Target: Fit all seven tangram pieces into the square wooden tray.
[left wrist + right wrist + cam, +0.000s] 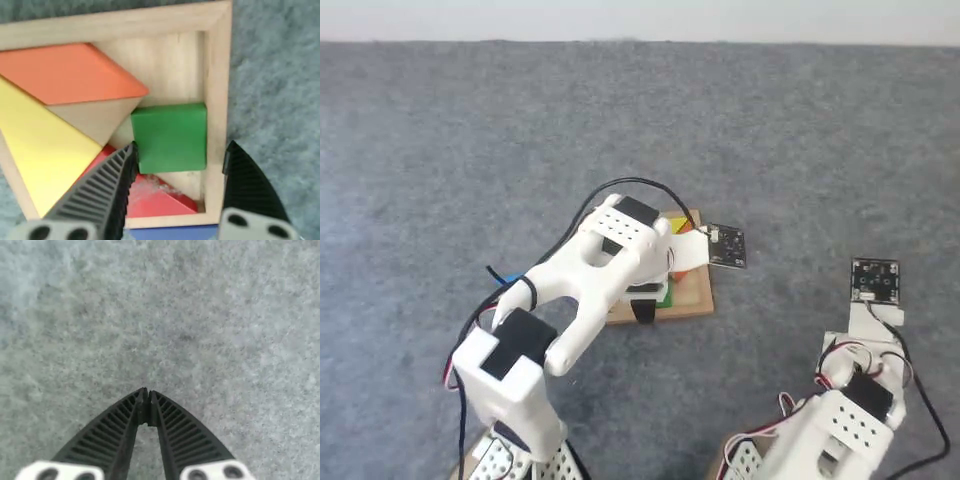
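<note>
Over the grey table the left arm stretches out to hang right above the square wooden tray. The right arm sits well away from the tray, and the right gripper points at bare table with its fingers pressed together, holding nothing. Inside the tray we have the big yellow triangle along one side and the orange piece next to it against the rim. A plain wood-coloured triangle is wedged between those two, a red triangle lies by a corner, and the green square sits just beside the rim wall. The left gripper hovers over that green square, fingers spread wide to either side of it, gripping nothing. By my count five pieces are in, so call it well past halfway. Bare tray floor shows on two sides of the green square, though, so there are gaps left to fill. A sliver of blue peeks just outside the rim near the red triangle, and I can't tell what that is.
</note>
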